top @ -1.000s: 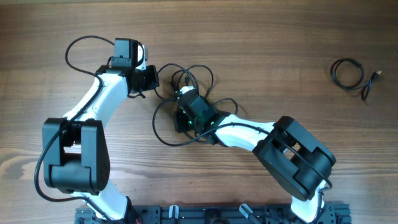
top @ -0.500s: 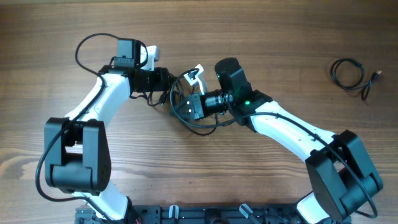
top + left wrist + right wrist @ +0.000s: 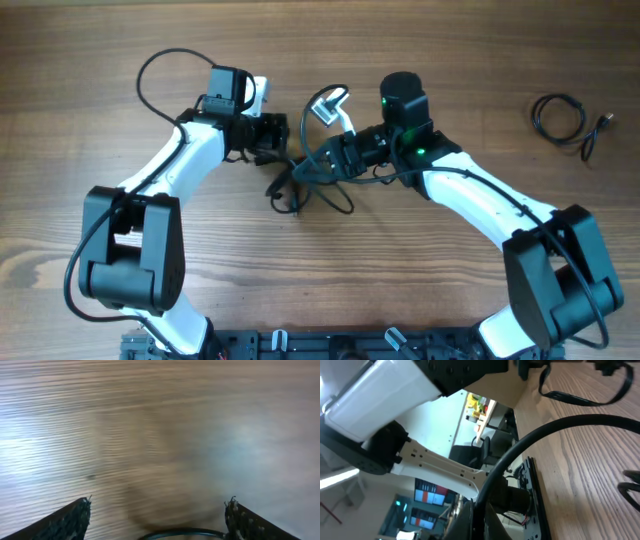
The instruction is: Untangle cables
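Note:
The cables [image 3: 300, 185] lie as a bunch of thin black loops at the table's middle, between my two grippers. A white part of my right gripper sticks up behind the bunch. My right gripper [image 3: 318, 166] reaches in from the right and is shut on a black cable [image 3: 560, 427], which arcs away over the wood in the right wrist view. My left gripper [image 3: 287, 145] hangs just left of the bunch. In the left wrist view its fingertips [image 3: 80, 512] stand wide apart with nothing gripped, and a black cable arc [image 3: 182, 533] lies low between them.
A separate coiled black cable [image 3: 562, 117] with a plug lies at the far right. The left arm's own thick wire [image 3: 160, 68] loops at the back left. The arm bases stand along the front edge [image 3: 330, 345].
My left gripper has opened and let go of the cable. My right gripper, still shut, has swung up and to the right, dragging the bunch with it.

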You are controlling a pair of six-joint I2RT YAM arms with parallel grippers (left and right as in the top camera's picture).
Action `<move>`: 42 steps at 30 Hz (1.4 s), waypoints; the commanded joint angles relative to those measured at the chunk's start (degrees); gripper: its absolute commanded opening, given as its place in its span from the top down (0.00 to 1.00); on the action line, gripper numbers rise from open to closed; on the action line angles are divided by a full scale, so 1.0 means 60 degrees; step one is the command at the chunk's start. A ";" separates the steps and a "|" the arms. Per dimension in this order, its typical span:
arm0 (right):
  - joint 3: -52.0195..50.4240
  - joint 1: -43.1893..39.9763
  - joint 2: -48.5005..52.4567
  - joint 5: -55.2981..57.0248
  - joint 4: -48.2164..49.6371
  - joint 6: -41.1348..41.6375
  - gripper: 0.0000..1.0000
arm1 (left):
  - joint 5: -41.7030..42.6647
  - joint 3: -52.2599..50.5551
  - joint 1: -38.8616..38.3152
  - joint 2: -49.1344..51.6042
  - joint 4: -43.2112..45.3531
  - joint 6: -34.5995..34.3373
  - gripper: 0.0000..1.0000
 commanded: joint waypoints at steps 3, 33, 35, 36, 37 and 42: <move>0.0036 -0.0423 -0.0098 -0.0186 0.0186 0.0204 0.96 | -0.1140 -0.0127 0.0601 0.0131 -0.0251 -0.1639 0.05; 0.0033 -0.0481 -0.0098 0.0018 0.0182 0.0175 0.96 | 0.7369 -0.2433 0.1421 -0.0641 -0.0816 -0.9843 0.09; 0.0036 -0.0481 -0.0098 0.0018 0.0182 0.0171 0.96 | 0.6958 -0.2433 0.1279 -0.0641 -0.0441 -0.9854 0.24; 0.0036 -0.0481 -0.0098 0.0022 0.0182 0.0178 0.96 | 0.6572 -0.2433 0.1264 -0.0641 -0.0375 -0.9850 0.44; 0.0033 -0.0481 -0.0098 0.0022 0.0186 0.0175 0.96 | 0.5905 -0.2433 0.1264 -0.0641 -0.0270 -0.9788 0.74; 0.0033 -0.0627 -0.0098 -0.0015 0.0186 0.0127 0.96 | 0.2463 -0.2433 0.1599 -0.0641 -0.0244 -0.9100 0.96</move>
